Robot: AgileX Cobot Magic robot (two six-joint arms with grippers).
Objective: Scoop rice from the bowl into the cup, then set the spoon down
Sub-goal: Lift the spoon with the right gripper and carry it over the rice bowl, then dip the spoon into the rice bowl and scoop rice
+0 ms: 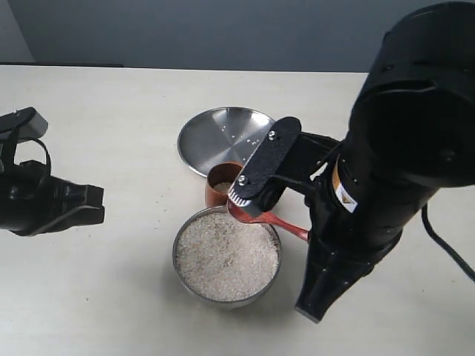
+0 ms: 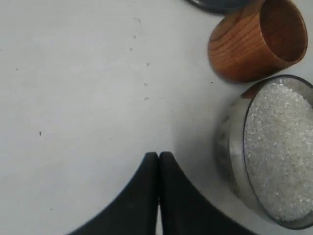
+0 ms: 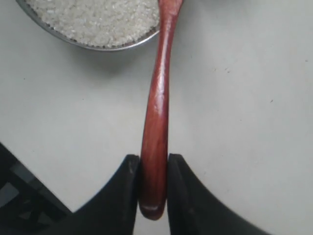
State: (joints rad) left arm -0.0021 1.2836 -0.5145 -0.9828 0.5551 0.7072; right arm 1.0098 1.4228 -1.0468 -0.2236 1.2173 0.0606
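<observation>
Right gripper (image 3: 154,164) clamps the wooden spoon (image 3: 157,98) by its handle end, head crossing the steel bowl (image 1: 177,256) rim; left gripper (image 2: 158,156), closed on nothing, sits near the left edge.

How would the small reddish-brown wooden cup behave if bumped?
The small reddish-brown wooden cup looks light, so a bump would probably slide or tip it. Its rounded wall suggests it might roll once tipped. The round shiny steel bowl, full of white rice grains, stands close beside and may brace that side.

The cup (image 2: 243,48) sits just beside the bowl (image 2: 227,147) (full of rice (image 2: 279,147)).
</observation>
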